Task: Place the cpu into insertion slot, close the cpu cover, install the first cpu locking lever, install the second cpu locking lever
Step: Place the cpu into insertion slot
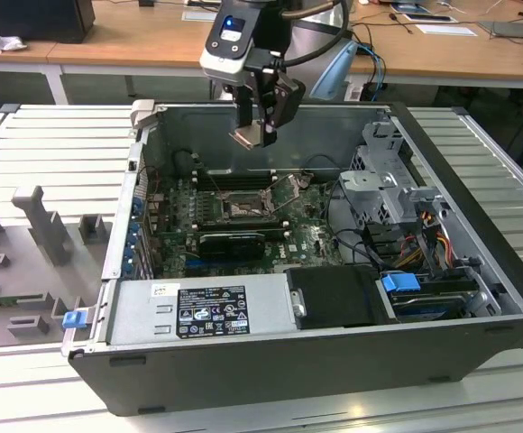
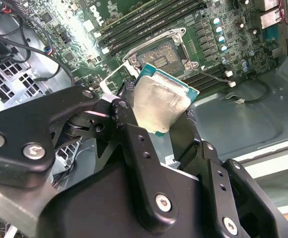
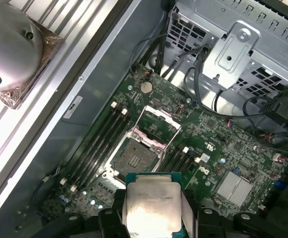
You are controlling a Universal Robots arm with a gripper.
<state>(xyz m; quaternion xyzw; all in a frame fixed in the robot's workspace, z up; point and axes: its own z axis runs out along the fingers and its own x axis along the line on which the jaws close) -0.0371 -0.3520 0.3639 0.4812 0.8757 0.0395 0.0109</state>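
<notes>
Computer case [image 1: 243,361] open | pincer [image 1: 258,134] clamps cpu [image 3: 151,208], sides hidden behind fingers [image 2: 136,148] | insertion slot [image 3: 134,159] bare

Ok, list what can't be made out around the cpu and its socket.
Second wrist view: one corner of the insertion slot is hidden behind the cpu.
First wrist view: one edge of the cpu is cut off by the frame, and its sides are covered by the gripper.
Exterior view: the slot's contacts are too small to tell.

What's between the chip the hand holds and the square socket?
Nothing: only bare air separates the cpu from the open insertion slot, as the first wrist view shows.
</notes>
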